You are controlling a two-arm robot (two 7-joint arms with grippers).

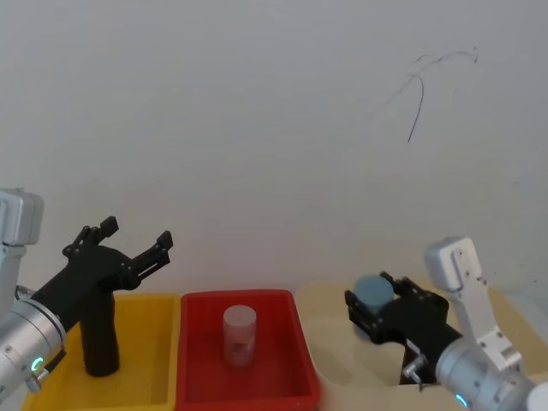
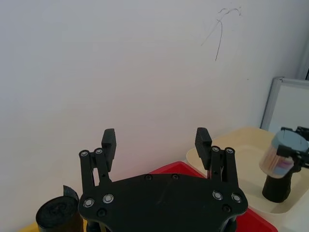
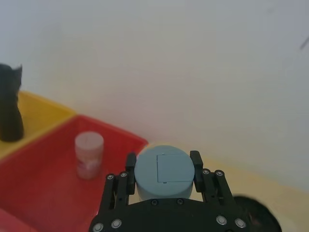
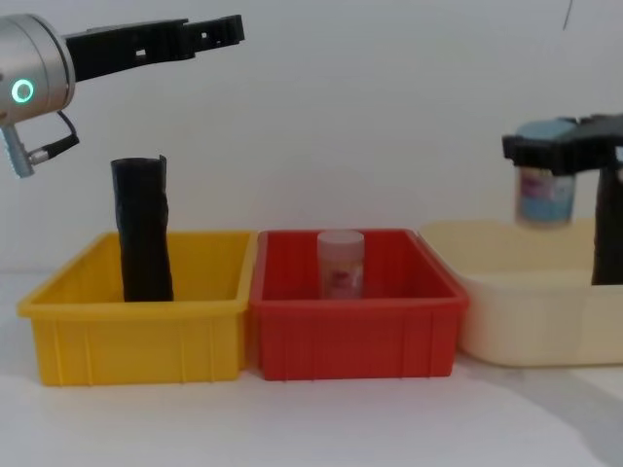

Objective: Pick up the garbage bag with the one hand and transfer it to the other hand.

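Standing upright in yellow bin (image 4: 136, 326): garbage bag (image 4: 144, 230). My left claw (image 4: 209, 29) gapes empty above; right claw (image 1: 370, 306) grips blue-capped jar (image 4: 543, 185) over cream bin (image 4: 526, 321).

Plain white wall (image 1: 257, 111) behind, evenly lit. Thin dark scribble mark (image 1: 419, 94) high on the wall, toward the right. White bench (image 4: 292, 418) below. A white-framed panel (image 2: 287, 108) stands at the right edge in the left wrist view.
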